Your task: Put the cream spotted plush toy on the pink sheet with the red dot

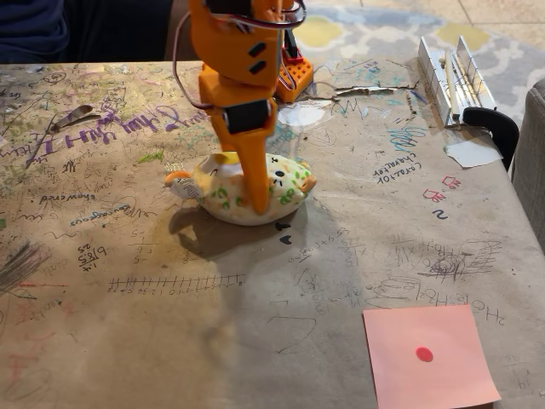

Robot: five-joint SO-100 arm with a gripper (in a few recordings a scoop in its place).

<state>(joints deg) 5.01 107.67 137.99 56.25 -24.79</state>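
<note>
Cream spotted plush toy (243, 194): it lay on the scribbled brown table (128, 341) near the middle of the fixed view, its orange tail toward the left and its small black face toward the right.
Pink sheet with the red dot (430, 355): it lay flat at the lower right corner of the view, well apart from the toy and with nothing on it.
Gripper (258, 192): the orange arm reached down from above, one long finger (255, 175) lying across the front of the toy's body (the other finger was hidden behind the toy or the arm).
Finger state: I could not tell whether the fingers pinched the toy or merely straddled it.
Done: judging by the pose, the arm had reached the toy.
Left: the toy seemed to rest on the table, so a sure grasp, the lift, the carry toward the lower right and the release on the sheet all remained.
Progress: early, by my reading.
</note>
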